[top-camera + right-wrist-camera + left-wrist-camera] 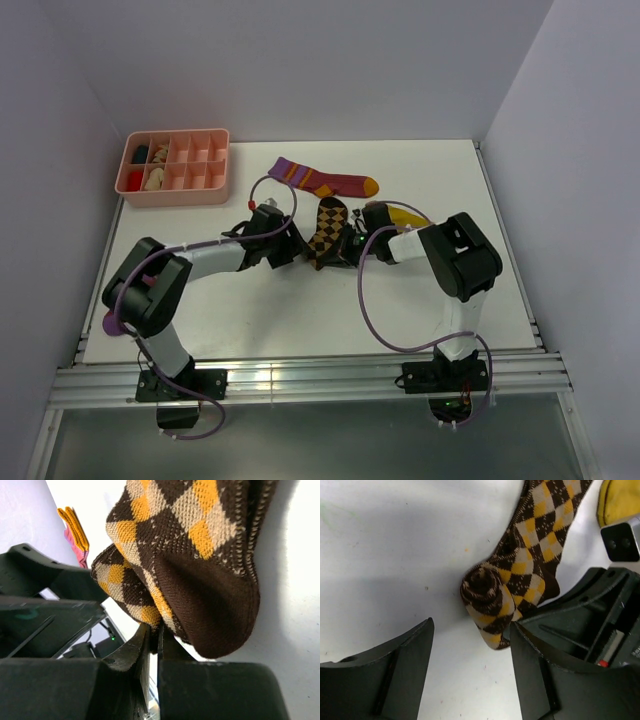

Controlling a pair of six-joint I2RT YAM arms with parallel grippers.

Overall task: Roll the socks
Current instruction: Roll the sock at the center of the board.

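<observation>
- White table [300,320], boxed in by plain pale walls [330,60] on the left, far and right sides.
- Both arms reached in from the near edge and met at mid-table.
- Pink tray [176,198] at the far left corner, with small items in its left compartments.
- Maroon sock [330,180] lay flat at far centre. The diamond-check sock [327,230] lay just near of it, and the mustard sock [405,214] was to its right, partly under the right arm.
- Left gripper [470,630]: fingers spread wide. The sock's rolled end lay just beyond the gap and touched neither finger.
- Right gripper [153,632]: fingers pressed together, pinching a fold at the sock's brown heel.
- Only the left wrist view showed the tight spiral of the roll; from the top it was hidden between the grippers.
</observation>
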